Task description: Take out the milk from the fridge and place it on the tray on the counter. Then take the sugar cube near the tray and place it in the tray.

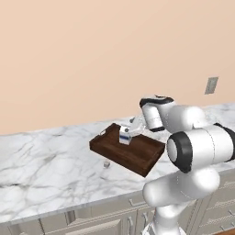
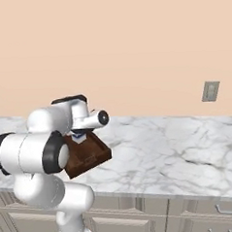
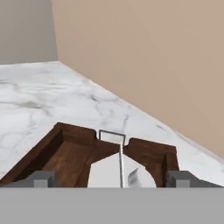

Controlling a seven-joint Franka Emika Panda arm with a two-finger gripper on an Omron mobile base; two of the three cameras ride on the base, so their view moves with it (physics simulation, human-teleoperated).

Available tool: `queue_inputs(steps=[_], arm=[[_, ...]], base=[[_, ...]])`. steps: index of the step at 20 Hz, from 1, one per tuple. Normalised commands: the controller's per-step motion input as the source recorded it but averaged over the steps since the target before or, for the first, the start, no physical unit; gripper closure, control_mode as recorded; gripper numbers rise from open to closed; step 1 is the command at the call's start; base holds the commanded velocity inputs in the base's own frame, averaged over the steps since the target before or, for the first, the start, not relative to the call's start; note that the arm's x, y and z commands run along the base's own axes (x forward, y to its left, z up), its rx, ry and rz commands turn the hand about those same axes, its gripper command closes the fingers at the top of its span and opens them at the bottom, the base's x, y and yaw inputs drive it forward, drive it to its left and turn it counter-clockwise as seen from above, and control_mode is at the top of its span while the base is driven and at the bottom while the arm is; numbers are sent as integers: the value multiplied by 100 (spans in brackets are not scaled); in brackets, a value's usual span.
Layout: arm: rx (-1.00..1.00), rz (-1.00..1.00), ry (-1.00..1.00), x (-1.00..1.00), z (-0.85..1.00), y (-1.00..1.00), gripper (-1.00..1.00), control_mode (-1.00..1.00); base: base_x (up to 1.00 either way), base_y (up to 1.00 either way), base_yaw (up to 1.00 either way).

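I can read no lettering anywhere. The milk carton (image 1: 125,136) in front of me shows a plain dark blue band with no words on it, and the wall plate (image 1: 211,85) at two o'clock is blank too.

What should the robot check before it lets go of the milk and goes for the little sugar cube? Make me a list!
1. Milk inside the tray: ok, it stands upright there.
2. Tool open around the carton: ok, tips stand wide on either side in the hand view.
3. Tool clear of the milk: cannot tell, the tips are very close.
4. Sugar cube findable: ok, on the counter just outside the tray's near rim.
5. Room left in the tray: ok.
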Motion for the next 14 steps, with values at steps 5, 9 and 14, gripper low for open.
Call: queue_inputs(steps=[5,9,14], arm=[[0,0,-2,-18,98,0,-100,-100],[-3,0,0,-29,91,15,-100,-100],[-9,0,3,-82,54,37,-100,-100]], base=[[0,0,0],[0,0,0],[0,0,0]])
